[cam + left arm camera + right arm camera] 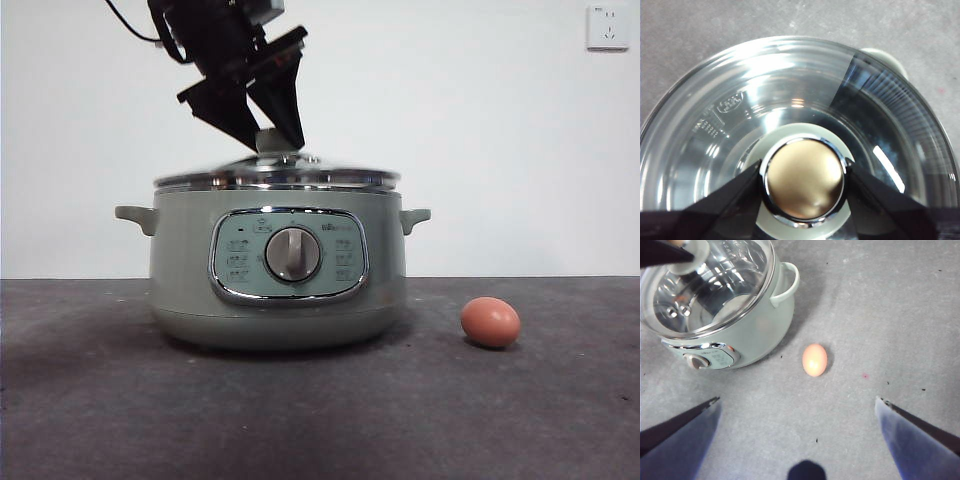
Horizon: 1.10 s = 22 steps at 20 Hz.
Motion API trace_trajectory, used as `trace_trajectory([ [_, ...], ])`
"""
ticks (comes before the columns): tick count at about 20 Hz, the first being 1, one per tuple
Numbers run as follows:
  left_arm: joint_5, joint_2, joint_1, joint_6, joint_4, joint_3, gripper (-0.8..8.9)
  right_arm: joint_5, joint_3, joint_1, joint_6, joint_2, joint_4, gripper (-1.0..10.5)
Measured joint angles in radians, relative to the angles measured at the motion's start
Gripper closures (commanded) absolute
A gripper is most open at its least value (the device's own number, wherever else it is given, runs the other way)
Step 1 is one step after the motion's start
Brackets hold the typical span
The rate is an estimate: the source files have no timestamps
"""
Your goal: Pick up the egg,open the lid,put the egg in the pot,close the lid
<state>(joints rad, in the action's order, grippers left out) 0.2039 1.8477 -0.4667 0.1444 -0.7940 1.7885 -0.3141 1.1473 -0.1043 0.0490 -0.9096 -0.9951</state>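
Note:
The sage-green pot (190, 280) stands mid-table with the glass lid (330, 172) seated on its rim. My left gripper (270, 135) reaches down from the upper left. Its jaws press both sides of the lid's knob (804, 182), shut on it. In the left wrist view the glass lid (740, 115) fills the frame under the left gripper (804, 170). The reddish-brown egg (490, 322) lies on the table to the right of the pot. High above the table, my right gripper (797, 400) hangs open and empty, looking down on the egg (814, 360) and pot (760, 325).
The dark grey table (100, 420) runs wide around the pot. A white wall socket (607, 27) is on the back wall at the upper right. The pot's control panel and silver dial (292, 254) face the front camera.

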Motion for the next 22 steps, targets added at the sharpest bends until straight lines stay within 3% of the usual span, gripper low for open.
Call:
trace_trajectory([
  [7, 0.001, -0.008, 0.0, -0.007, -0.127, 0.225, 8.21, 0.0, 0.0, 0.0, 0.0, -0.094, 0.06, 4.1],
  [13, 0.006, -0.209, 0.037, -0.019, -0.167, 0.227, 8.21, 0.0, 0.0, -0.003, 0.0, -0.271, 0.145, 4.1],
  [19, 0.004, -0.406, 0.129, -0.022, -0.335, 0.227, 8.21, 0.008, 0.001, -0.08, 0.0, -0.481, 0.253, 4.1],
  [22, -0.003, -0.509, 0.155, -0.022, -0.349, 0.138, 8.21, 0.031, 0.001, -0.125, 0.0, -0.569, 0.32, 4.1],
])
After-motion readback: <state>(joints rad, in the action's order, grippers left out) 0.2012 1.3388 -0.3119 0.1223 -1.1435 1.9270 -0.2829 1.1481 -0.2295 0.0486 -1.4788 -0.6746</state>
